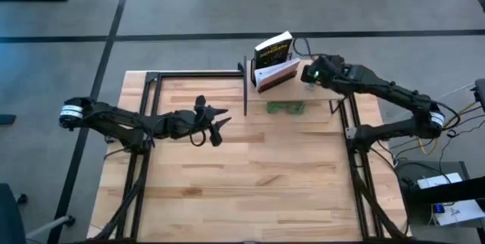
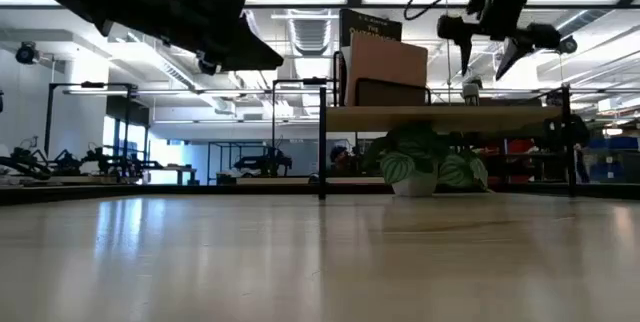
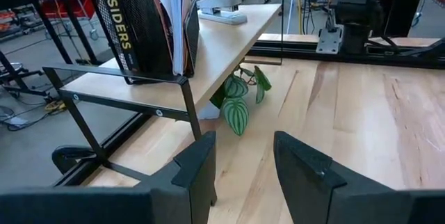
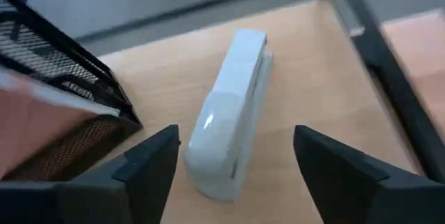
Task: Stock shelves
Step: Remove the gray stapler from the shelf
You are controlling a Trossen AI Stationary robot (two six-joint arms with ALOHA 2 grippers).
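Right gripper (image 4: 233,161) is hovering fingers wide, white stapler (image 4: 228,120) lying between them on the riser shelf (image 4: 299,99), beside book rack (image 4: 62,78). Left gripper (image 3: 243,175) is waiting, fingers parted, facing the shelf.

The shelf (image 3: 229,40), a light wood board on thin black legs, stands level at the table's far edge.

White stapler (image 4: 226,123) on the shelf (image 4: 292,106) mostly masked by the right arm from overhead, potted plant (image 1: 286,108) half hidden under the shelf board, book (image 3: 115,15) title cut off at 12 o'clock, book rack (image 4: 49,71) clipped at 9 o'clock.
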